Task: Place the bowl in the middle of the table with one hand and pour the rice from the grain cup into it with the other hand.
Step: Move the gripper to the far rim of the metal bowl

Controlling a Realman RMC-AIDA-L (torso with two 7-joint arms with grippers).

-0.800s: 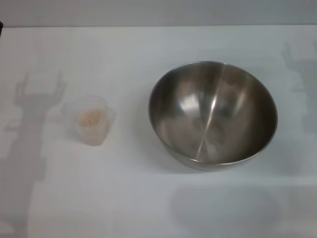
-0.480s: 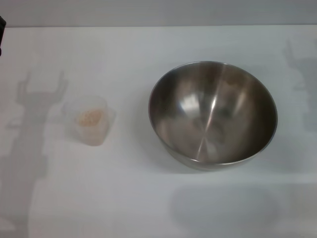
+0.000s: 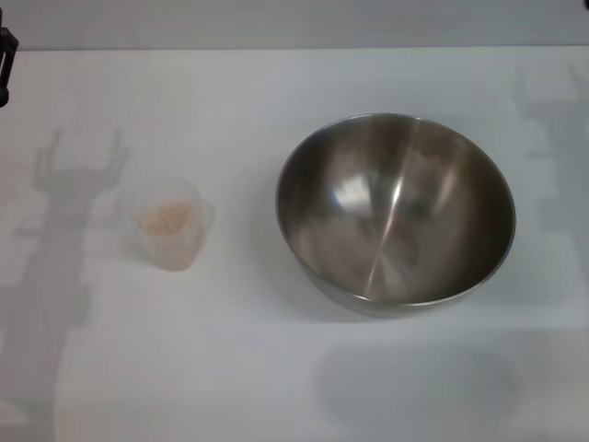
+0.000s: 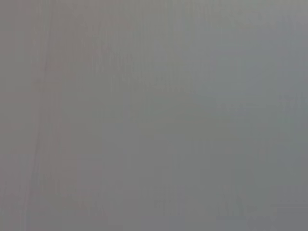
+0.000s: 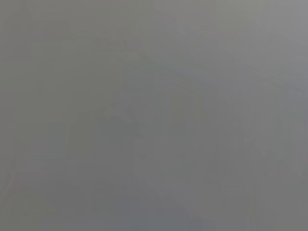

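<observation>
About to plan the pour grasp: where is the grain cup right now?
In the head view the grain cup stands upright on the table at the robot's left, apart from the bowl to its right, with the rice inside it.

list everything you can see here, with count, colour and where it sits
bowl: one, shiny brushed steel grey, empty, upright on the table right of centre
grain cup: one, clear frosted plastic, upright on the table to the left of the bowl, apart from it
rice: one small heap, pale beige, inside the grain cup
table: one, plain white, under everything, with arm shadows on its left and right sides
left gripper: one, black, only a sliver at the far left edge of the head view, touching nothing
right gripper: not in view; both wrist views show only blank grey
</observation>
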